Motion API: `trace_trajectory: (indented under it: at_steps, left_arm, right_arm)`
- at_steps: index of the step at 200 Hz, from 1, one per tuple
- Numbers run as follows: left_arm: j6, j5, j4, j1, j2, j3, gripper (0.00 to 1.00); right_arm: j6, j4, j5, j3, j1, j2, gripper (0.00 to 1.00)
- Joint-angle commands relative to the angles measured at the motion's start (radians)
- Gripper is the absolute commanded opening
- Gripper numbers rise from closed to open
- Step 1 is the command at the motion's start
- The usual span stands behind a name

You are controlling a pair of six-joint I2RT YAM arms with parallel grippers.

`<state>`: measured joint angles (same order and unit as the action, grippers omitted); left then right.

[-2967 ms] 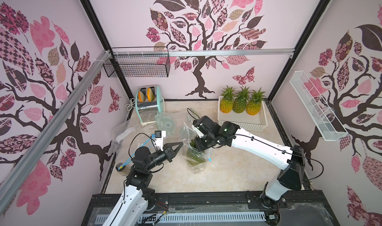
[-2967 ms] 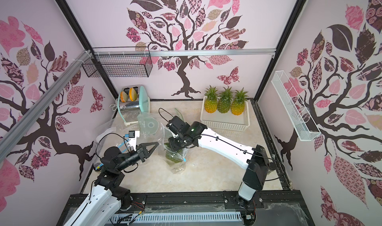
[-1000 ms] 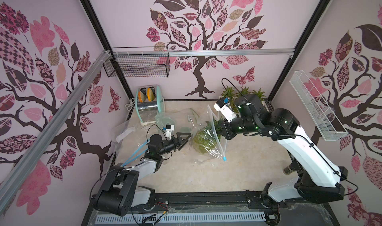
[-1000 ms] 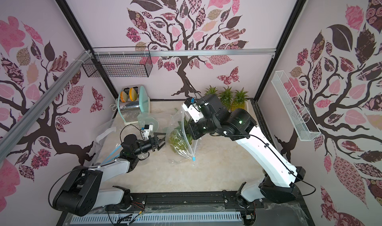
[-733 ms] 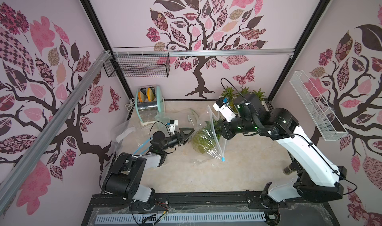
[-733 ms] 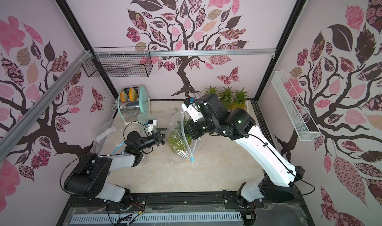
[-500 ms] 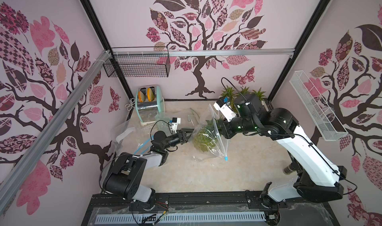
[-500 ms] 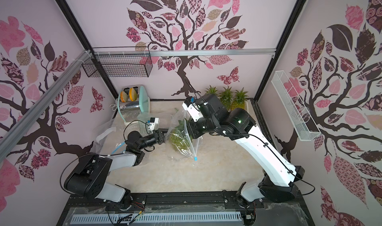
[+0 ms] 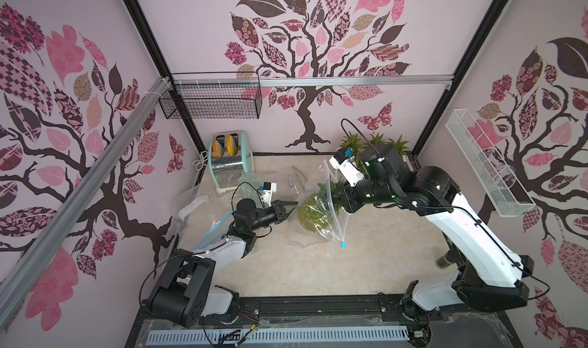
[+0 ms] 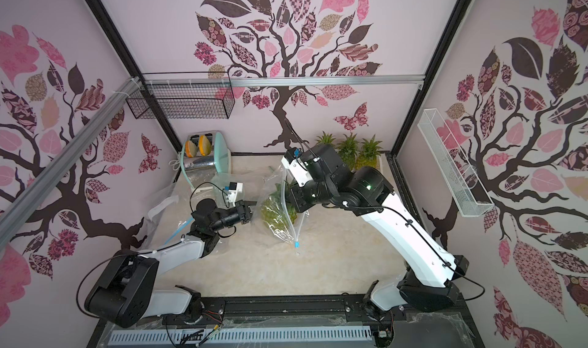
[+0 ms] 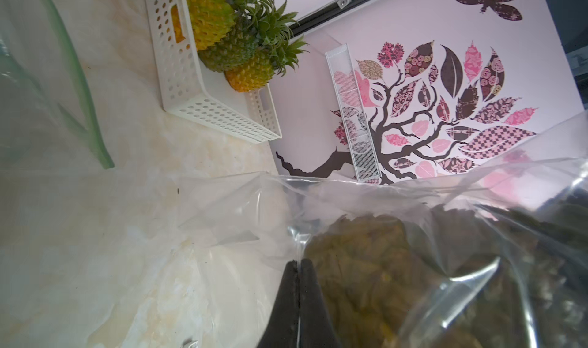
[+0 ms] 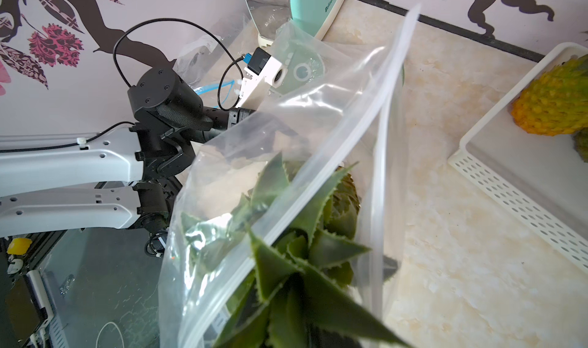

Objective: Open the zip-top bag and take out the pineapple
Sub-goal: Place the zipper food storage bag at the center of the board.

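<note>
Above the beige tabletop (image 9: 318, 267), your right gripper (image 9: 342, 198) clamps the green pineapple (image 9: 313, 211) by its crown; your left gripper (image 9: 292, 204) pinches the clear zip-top bag (image 9: 327, 232), likely to strip it.

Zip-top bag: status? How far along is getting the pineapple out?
Done: the zip-top bag is open; its zip tracks stand parted in the right wrist view. In hand: the right gripper appears clamped on the pineapple by its leaves, and the left gripper is shut on the bag's film. Left: the fruit's body sits inside the bag and has to be pulled free.
</note>
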<state>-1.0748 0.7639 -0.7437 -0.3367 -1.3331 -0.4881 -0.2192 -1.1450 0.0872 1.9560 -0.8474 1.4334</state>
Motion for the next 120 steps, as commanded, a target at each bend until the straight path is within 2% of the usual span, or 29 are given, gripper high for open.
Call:
trace_trajectory:
  at_steps: [1, 63, 120]
  left_arm:
    - [0.153, -0.061, 0.223, -0.001, 0.028, -0.020, 0.00]
    - [0.159, -0.204, 0.286, -0.001, 0.053, 0.063, 0.00]
    - [0.243, -0.289, 0.444, -0.001, 0.060, 0.070, 0.00]
  right_arm:
    - [-0.007, 0.070, -0.022, 0.059, 0.001, -0.045, 0.00]
    - [-0.014, 0.058, -0.043, 0.092, 0.000, -0.054, 0.00]
    - [-0.025, 0.083, -0.037, 0.098, 0.000, -0.085, 0.00]
